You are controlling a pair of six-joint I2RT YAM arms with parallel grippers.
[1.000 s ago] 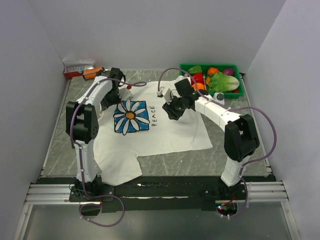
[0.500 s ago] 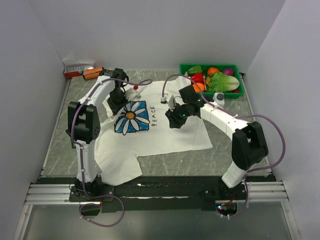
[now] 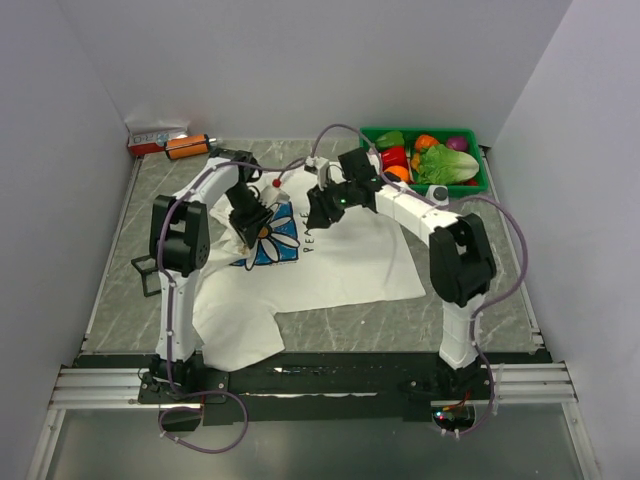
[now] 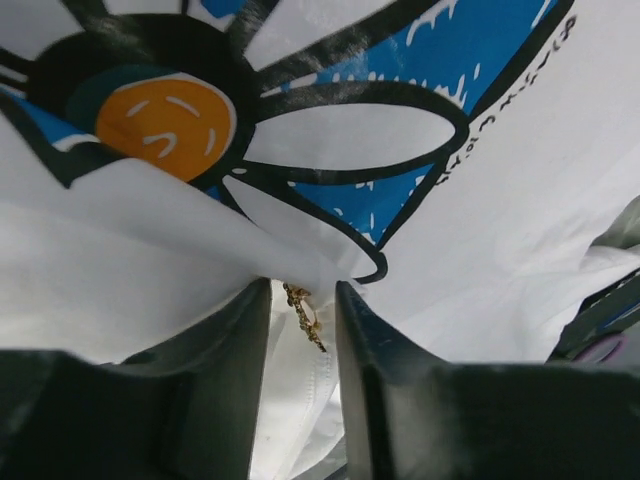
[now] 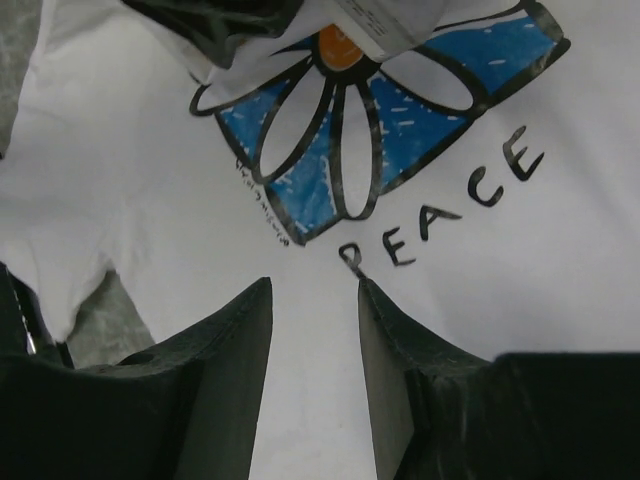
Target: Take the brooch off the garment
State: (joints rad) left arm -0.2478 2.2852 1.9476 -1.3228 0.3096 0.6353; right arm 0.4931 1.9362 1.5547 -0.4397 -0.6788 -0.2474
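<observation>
Plainly, garment [image 5: 560,260] reads "PEACE" beside daisy [image 5: 350,150].

Robot test cell, laboratory type. Plain white walls [image 3: 300,60] enclose a grey stone-patterned surface [image 3: 350,325] on three sides. A left arm [image 3: 175,250] and a right arm [image 3: 440,235], both white, stand bolted beside an aluminium rail [image 3: 100,388] at the near edge, with exposed cables [image 3: 335,126] running along them. Contents are props: a shirt [image 3: 340,270] and a green bin [image 3: 420,129] of toy vegetables [image 3: 450,165].
</observation>
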